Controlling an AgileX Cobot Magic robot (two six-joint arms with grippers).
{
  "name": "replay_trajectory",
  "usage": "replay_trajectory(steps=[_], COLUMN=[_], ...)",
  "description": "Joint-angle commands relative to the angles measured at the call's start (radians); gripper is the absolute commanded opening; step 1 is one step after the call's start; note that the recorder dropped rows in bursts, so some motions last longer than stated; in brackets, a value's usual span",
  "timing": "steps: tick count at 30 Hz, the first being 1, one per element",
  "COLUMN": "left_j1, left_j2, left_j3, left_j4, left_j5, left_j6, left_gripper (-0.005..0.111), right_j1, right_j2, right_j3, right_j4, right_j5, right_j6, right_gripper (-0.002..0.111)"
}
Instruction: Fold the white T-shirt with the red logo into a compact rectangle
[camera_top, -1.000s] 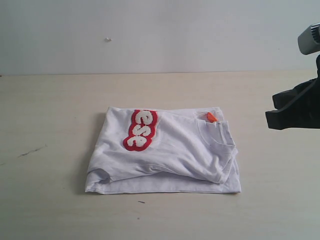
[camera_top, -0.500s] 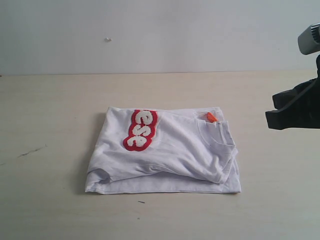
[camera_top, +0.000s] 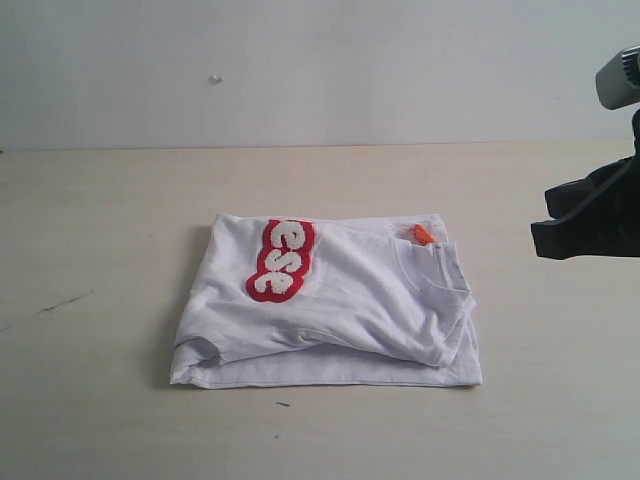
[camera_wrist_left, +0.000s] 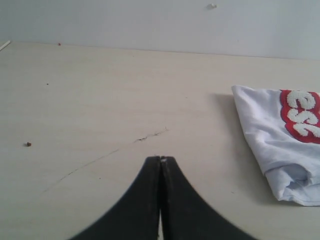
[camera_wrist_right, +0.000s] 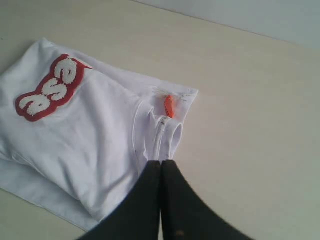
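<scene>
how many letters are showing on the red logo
3, in a row on the red logo: one at the far folded edge, one mid-patch, one at the near end. More may be hidden where the white T-shirt folds.

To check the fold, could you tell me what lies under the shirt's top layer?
A lower layer of the white T-shirt pokes out along its near edge. The red logo runs over the far fold; its remainder is hidden.

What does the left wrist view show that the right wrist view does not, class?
Only the left wrist: a thin dark scratch and a brown speck on the pale table. Only the right wrist: the small orange neck tag. Both: the folded white cotton T-shirt, its red logo patch, and shut black fingers.
</scene>
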Motion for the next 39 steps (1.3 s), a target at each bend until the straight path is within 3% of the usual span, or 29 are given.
replay_trajectory(steps=[1,29,39], left_j1=[0.000,0.000,0.000], left_j2=[-0.007,-0.007,-0.007], left_j3=[0.000,0.000,0.000], left_j4=[0.005,0.005,0.005], left_j5=[-0.008,-0.008,-0.008], left_j6=[-0.003,-0.003,-0.003], left_gripper=[0.000,0.000,0.000], right_j1=[0.000,0.000,-0.048], right_j2=[-0.005,-0.009,-0.202], right_j3=[0.006,0.006,0.059], right_j4=[0.003,-0.005,-0.005], right_j5=[-0.006,0.017,-0.004], right_j6=[0.002,-0.006,0.007], right_gripper=[0.000,0.000,0.000])
